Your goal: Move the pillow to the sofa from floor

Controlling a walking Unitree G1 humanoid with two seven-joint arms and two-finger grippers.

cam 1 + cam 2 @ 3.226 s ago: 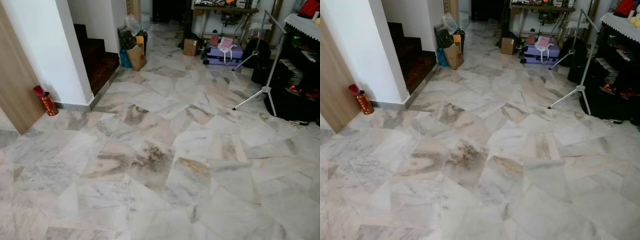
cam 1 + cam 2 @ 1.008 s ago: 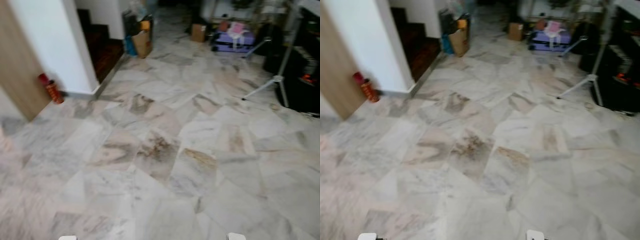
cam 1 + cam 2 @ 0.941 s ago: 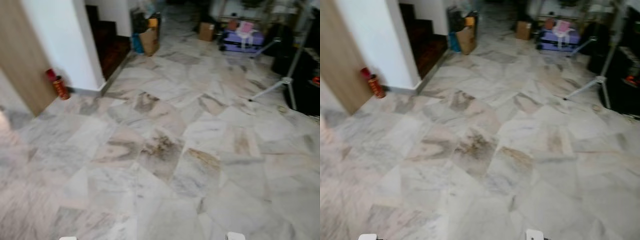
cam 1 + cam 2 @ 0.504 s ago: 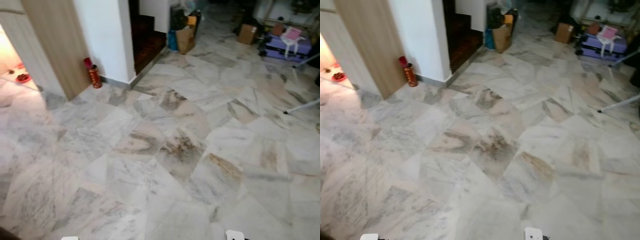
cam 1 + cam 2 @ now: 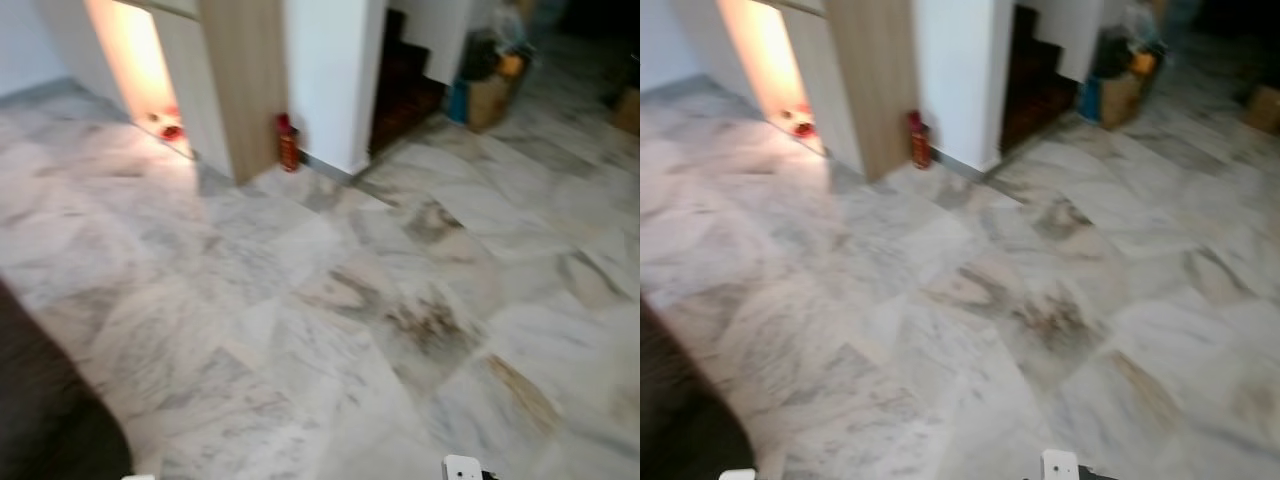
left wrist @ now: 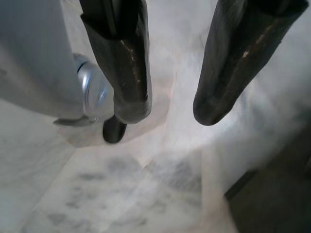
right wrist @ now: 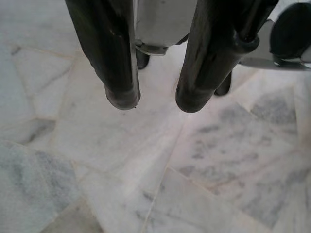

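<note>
Your head camera looks down at a pale marble floor (image 5: 420,300) with grey and brown patches. The picture is blurry.

In the upper middle of the frame stands a wooden panel (image 5: 245,80), with a white wall (image 5: 330,70) just beside it on the right. A small red can (image 5: 288,148) stands on the floor at the foot of the two. To the left of the panel is an opening with warm orange light (image 5: 130,60), and a little red thing (image 5: 172,131) lies on the floor by it. In the upper right you see dark steps (image 5: 405,85) and a brown paper bag (image 5: 487,95) near them.

A big dark shape (image 5: 50,420) sits in the lower left corner. It is too blurry to say what it is.

You cannot tell from these pictures where the pillow is or how it looks.

Your left gripper (image 6: 170,114) hangs over the floor. Its two black fingers are spread apart, and nothing is between them. A round silver part (image 6: 95,92) of the robot is beside it.

Your right gripper (image 7: 156,103) also hangs over the marble. Its fingers have a gap between them and hold nothing.
</note>
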